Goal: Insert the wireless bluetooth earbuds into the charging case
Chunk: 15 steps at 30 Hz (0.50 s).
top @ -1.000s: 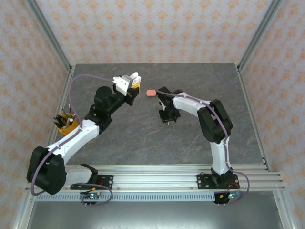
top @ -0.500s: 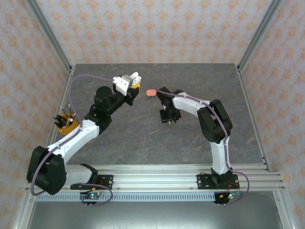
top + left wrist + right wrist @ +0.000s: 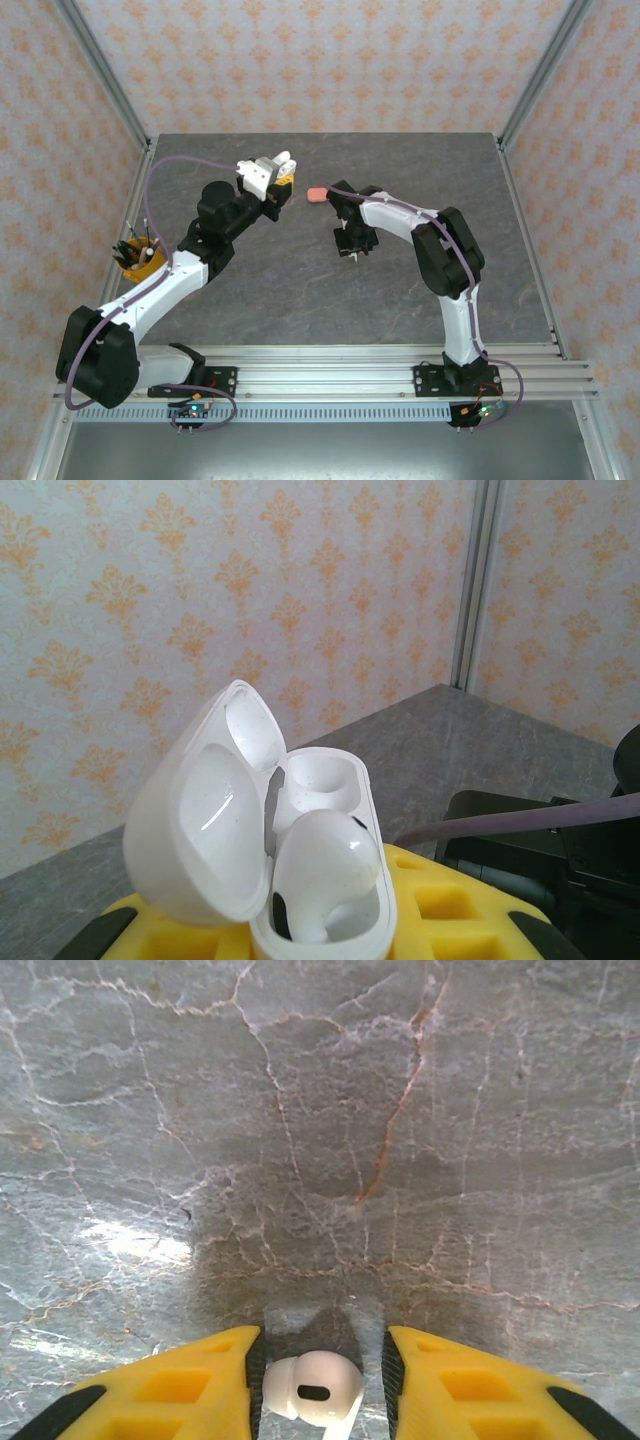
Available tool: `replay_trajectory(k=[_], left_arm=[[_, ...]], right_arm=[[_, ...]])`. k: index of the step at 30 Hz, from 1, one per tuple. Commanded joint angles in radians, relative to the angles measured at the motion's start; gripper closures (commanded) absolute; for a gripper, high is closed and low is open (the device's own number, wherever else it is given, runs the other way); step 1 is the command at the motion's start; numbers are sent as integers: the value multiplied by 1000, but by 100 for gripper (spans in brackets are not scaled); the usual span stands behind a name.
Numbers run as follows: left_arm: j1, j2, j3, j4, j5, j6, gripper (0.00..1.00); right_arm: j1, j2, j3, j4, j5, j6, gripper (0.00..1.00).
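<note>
My left gripper (image 3: 270, 176) is raised over the table's far left and shut on the white charging case (image 3: 330, 780). Its lid (image 3: 195, 830) is open, and one white earbud (image 3: 325, 865) sits in the near socket; the far socket is empty. The yellow fingers (image 3: 450, 910) clamp the case from below. My right gripper (image 3: 350, 252) points straight down at the table. In the right wrist view the right gripper (image 3: 322, 1348) is open around a second white earbud (image 3: 305, 1388). That earbud lies on the stone, touching the left pad, with a gap to the right pad.
A coral-red pebble-like case (image 3: 316, 193) lies on the grey stone table (image 3: 300, 290) between the two grippers. An orange cup of tools (image 3: 138, 258) stands at the left edge. Metal frame posts (image 3: 110, 80) border the table.
My right gripper has shifted slightly left over the table. The left gripper with the case has not moved.
</note>
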Motion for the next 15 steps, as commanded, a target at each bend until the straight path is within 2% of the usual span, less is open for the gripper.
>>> replay_trajectory(k=[1, 15], left_arm=[[13, -3, 34, 46, 15, -10, 100], [13, 2, 37, 48, 18, -16, 100]], right_arm=[[5, 18, 22, -32, 27, 0, 64], [8, -42, -30, -29, -6, -8, 62]])
